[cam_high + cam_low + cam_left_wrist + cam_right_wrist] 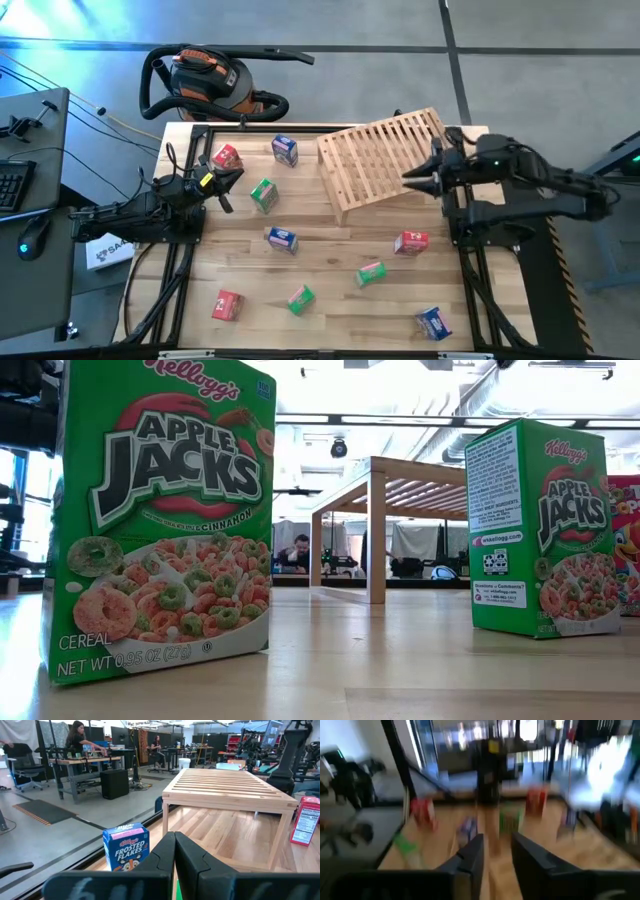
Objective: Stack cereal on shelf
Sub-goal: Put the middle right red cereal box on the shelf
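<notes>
The right gripper [408, 182], fingers slightly spread and empty, hovers at the light wooden slatted shelf [385, 155]; small cardboard cereal boxes [411, 242] lie scattered on the tabletop nearby.

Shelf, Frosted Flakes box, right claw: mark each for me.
shelf [385, 152], high view, slatted top.
Frosted Flakes box [127, 847], left wrist view, front label.
right claw [496, 851], right wrist view, gap between fingertips.

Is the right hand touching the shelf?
Cannot tell. In the high view the right hand overlaps the shelf edge, but it may be above it.
</notes>
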{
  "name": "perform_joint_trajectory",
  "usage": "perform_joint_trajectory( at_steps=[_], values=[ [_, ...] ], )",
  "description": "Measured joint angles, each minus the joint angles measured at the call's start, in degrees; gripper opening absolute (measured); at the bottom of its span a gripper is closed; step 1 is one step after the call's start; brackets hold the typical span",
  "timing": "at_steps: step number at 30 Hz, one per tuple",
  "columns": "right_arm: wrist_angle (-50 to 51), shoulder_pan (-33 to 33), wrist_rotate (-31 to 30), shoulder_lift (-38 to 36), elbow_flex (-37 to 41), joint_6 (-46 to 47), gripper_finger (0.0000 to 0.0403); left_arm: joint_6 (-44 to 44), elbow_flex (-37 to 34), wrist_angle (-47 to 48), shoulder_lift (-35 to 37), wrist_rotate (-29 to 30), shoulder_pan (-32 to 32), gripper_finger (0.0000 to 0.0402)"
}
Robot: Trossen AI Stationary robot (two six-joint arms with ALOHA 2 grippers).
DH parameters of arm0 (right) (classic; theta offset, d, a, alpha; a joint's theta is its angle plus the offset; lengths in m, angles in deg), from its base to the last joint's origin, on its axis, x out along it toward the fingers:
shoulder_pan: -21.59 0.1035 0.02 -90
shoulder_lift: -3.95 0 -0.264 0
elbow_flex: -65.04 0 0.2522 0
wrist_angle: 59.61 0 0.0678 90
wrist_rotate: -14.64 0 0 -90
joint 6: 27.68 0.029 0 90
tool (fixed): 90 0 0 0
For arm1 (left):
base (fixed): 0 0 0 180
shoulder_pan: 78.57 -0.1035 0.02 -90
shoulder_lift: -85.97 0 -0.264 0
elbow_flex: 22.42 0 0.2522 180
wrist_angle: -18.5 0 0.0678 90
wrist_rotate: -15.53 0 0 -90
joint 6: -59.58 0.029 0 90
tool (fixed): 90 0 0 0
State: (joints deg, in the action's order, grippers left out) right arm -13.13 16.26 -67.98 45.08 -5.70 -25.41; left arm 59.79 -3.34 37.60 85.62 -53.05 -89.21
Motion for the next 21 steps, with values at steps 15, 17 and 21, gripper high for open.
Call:
perform_joint_trajectory(
  at_steps=[15, 17, 21],
  values=[
    [33.1, 23.1, -13.5, 13.2, -5.5, 29.0, 0.0253, 0.0, 0.0, 0.0, 0.0, 0.0, 0.0, 0.0001],
    [33.1, 25.0, -14.0, 15.5, -5.5, 30.3, 0.0258, 0.0, 0.0, 0.0, 0.0, 0.0, 0.0, 0.0001],
    [35.1, 27.5, -14.0, 19.6, -5.5, 31.8, 0.0262, 0.0, 0.0, 0.0, 0.0, 0.0, 0.0, 0.0001]
  ],
)
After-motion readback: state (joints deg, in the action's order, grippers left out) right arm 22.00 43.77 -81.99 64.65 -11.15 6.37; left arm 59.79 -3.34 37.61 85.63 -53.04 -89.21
